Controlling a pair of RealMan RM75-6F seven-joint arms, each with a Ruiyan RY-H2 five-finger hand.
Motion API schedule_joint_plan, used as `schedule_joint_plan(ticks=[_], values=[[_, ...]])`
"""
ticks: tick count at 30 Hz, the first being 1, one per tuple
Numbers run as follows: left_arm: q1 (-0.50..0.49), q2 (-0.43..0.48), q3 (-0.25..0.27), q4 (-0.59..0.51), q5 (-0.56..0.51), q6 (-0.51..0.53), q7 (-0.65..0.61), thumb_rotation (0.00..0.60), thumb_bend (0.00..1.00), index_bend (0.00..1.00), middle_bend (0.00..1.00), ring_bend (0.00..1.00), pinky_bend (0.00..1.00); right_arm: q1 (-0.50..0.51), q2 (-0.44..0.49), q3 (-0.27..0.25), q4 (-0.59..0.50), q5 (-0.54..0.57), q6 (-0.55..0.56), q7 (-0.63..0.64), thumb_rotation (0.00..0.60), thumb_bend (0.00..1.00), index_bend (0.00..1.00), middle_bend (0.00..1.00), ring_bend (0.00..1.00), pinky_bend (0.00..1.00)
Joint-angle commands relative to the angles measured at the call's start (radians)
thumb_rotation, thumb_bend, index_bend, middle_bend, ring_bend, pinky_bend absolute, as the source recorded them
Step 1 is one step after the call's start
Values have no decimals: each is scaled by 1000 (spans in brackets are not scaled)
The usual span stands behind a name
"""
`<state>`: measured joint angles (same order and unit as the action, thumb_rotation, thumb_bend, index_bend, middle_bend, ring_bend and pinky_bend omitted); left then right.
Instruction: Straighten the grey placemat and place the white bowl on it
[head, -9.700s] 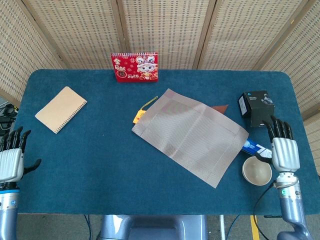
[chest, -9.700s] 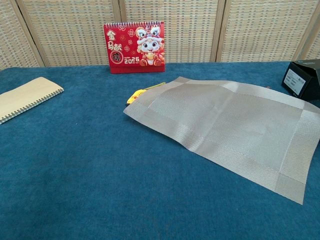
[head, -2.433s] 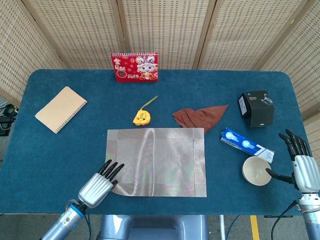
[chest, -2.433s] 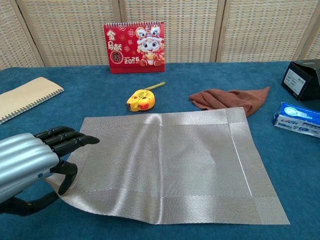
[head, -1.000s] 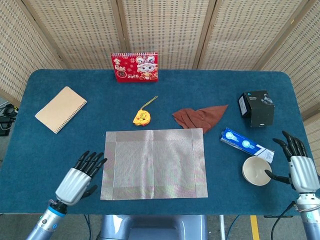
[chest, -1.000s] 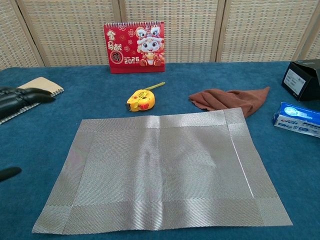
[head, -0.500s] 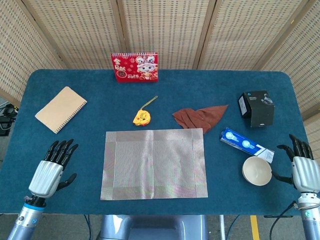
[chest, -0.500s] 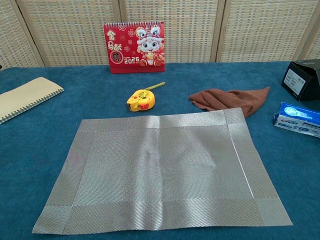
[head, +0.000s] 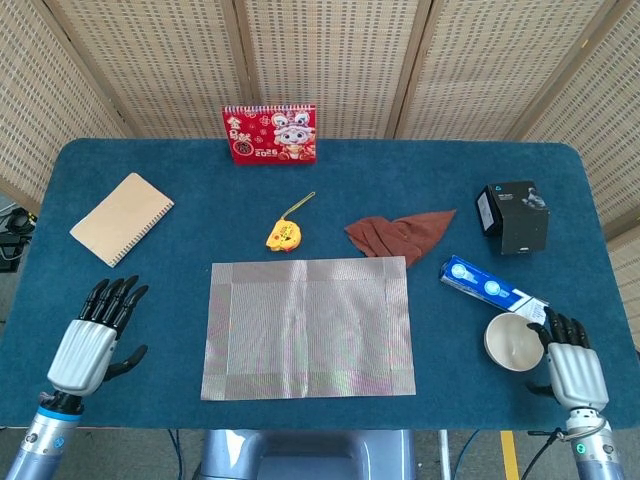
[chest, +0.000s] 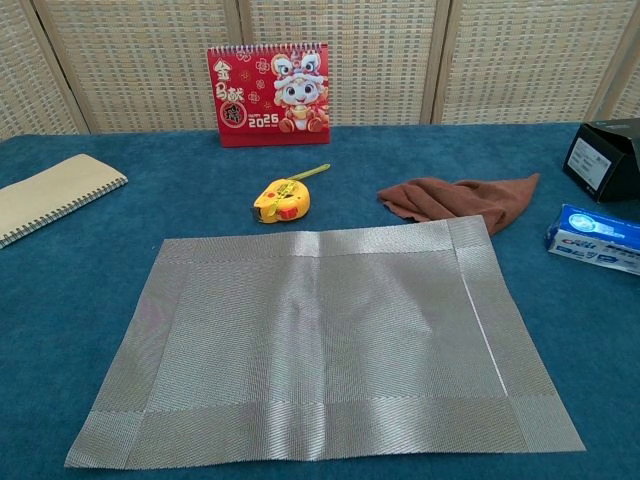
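Note:
The grey placemat (head: 308, 327) lies flat and square to the table's front edge, filling the near middle; it fills the lower chest view (chest: 320, 340) too. The white bowl (head: 513, 342) stands upright on the blue cloth at the front right, off the mat. My right hand (head: 565, 366) is just to the right of the bowl with its fingers apart, holding nothing; whether it touches the bowl is unclear. My left hand (head: 90, 340) hovers at the front left, well clear of the mat, fingers spread and empty. Neither hand shows in the chest view.
A yellow tape measure (head: 282, 234) and a brown cloth (head: 398, 233) lie just behind the mat. A blue-and-white box (head: 492, 290) sits close behind the bowl, a black box (head: 514, 216) further back. A notebook (head: 121, 218) and a red calendar (head: 269, 133) stand at the left and rear.
My right hand has moved in toward the bowl and nearer the front edge. My left hand has moved in from the left edge. The mat has moved to the near middle and now lies square; the bowl has not moved.

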<state>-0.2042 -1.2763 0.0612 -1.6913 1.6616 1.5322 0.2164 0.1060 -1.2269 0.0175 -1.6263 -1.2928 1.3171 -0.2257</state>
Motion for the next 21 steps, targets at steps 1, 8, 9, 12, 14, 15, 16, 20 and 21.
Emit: schedule_joint_plan(ticks=[1, 8, 9, 12, 14, 15, 16, 20, 21], values=[[2, 2, -3, -3, 1, -1, -3, 600, 247, 54, 0, 0, 0, 1, -29, -19, 27, -29, -8, -6, 600, 151, 230, 0, 0, 0], [9, 1, -10, -6, 7, -5, -1, 600, 247, 59, 0, 0, 0, 6, -75, -23, 82, -65, -10, 18, 600, 151, 292, 0, 0, 0], [9, 0, -12, -5, 6, -6, -1, 600, 247, 60, 0, 0, 0, 6, -79, -22, 88, -65, -11, 22, 600, 153, 299, 0, 0, 0], [10, -2, -15, -4, 3, -13, 1, 600, 247, 60, 0, 0, 0, 8, -94, -21, 108, -67, -18, 37, 600, 159, 337, 0, 0, 0], [11, -3, -17, -4, 1, -17, 3, 600, 248, 61, 0, 0, 0, 10, -108, -19, 130, -72, -21, 48, 600, 165, 378, 0, 0, 0], [11, -3, -18, -4, 1, -18, 4, 600, 248, 61, 0, 0, 0, 12, -114, -18, 140, -74, -21, 51, 600, 167, 392, 0, 0, 0], [12, -4, -19, -4, 2, -18, 4, 600, 248, 62, 0, 0, 0, 14, -125, -15, 159, -78, -19, 56, 600, 170, 413, 0, 0, 0], [15, -5, -21, -6, 6, -16, 0, 600, 247, 67, 0, 0, 0, 18, -176, -3, 251, -89, -13, 95, 600, 196, 477, 0, 0, 0], [16, -5, -21, -6, 6, -17, 0, 600, 247, 70, 0, 0, 0, 19, -183, -1, 264, -90, -14, 105, 600, 206, 486, 0, 0, 0]])
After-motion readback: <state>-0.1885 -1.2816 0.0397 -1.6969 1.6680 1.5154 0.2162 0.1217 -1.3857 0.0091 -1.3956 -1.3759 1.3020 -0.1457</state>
